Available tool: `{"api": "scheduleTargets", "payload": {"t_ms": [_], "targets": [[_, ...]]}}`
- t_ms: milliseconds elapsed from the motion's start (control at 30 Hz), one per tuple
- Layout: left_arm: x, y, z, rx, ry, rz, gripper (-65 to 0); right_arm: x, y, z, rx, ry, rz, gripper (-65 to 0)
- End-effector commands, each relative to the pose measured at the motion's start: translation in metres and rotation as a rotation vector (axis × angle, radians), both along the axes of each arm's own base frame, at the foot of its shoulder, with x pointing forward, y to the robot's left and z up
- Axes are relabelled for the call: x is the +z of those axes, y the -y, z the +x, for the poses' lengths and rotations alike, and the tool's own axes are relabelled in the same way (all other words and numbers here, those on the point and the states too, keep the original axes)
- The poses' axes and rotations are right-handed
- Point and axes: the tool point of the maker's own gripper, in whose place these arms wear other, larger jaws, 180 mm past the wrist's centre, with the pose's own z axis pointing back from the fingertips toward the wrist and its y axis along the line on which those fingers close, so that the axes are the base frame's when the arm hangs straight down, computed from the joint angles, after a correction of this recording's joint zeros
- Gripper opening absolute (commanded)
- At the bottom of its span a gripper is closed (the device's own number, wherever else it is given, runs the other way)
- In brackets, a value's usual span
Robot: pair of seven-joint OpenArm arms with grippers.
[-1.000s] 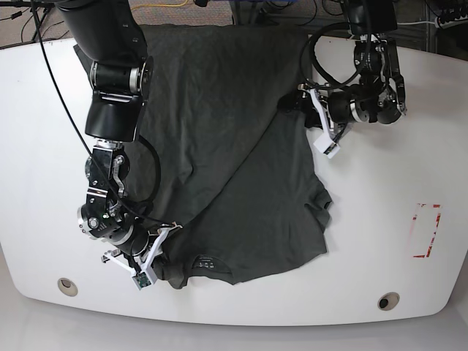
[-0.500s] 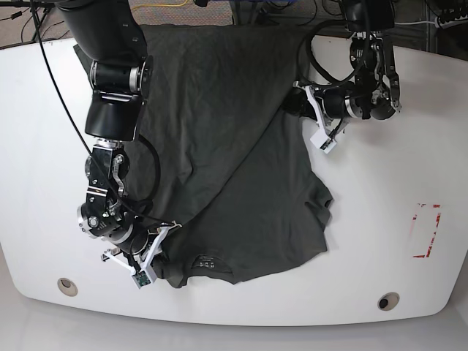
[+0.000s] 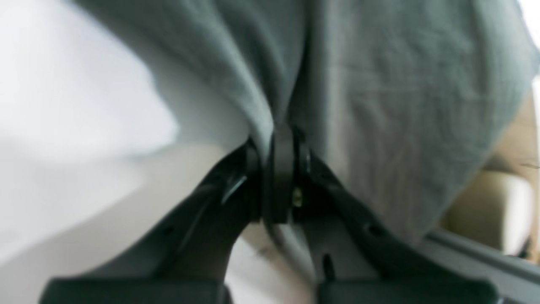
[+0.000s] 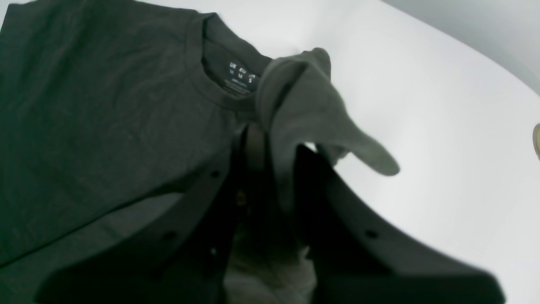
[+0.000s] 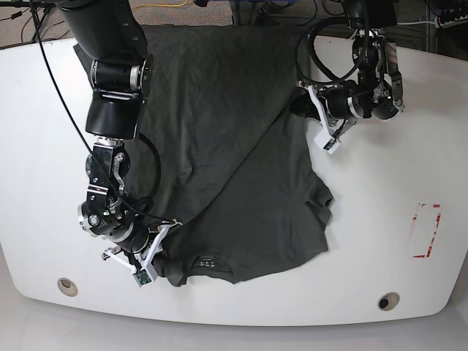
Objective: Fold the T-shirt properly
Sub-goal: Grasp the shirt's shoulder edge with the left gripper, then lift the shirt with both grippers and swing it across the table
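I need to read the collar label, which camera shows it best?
Right wrist: the label sits close, print visible though blurry. Base shows it tiny, near the table's front edge. Left wrist shows only pinched T-shirt fabric.

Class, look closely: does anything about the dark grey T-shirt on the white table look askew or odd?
The dark charcoal-grey cotton T-shirt lies askew: a diagonal fold crosses it, its far edge hangs off the white table, and its right edge is rumpled.

Left hand [image 3: 280, 139] and right hand [image 4: 270, 139] are both clamped closed.
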Motion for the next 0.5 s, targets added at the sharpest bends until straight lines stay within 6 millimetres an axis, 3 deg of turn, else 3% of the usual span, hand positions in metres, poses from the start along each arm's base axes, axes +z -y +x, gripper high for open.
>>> {"api": "scheduleTargets", "payload": {"t_ms": [0, 467], "targets": [[0.035, -0.004, 0.028, 0.067, 0.128, -0.028, -63.3, 0.041, 0.001, 0.014, -0.002, 0.115, 0.010, -65.0], [0.099, -0.050, 0.088, 0.129, 0.347, 0.062, -63.3, 0.068, 0.000, 0.025, 0.000, 0.171, 0.007, -65.0]]}}
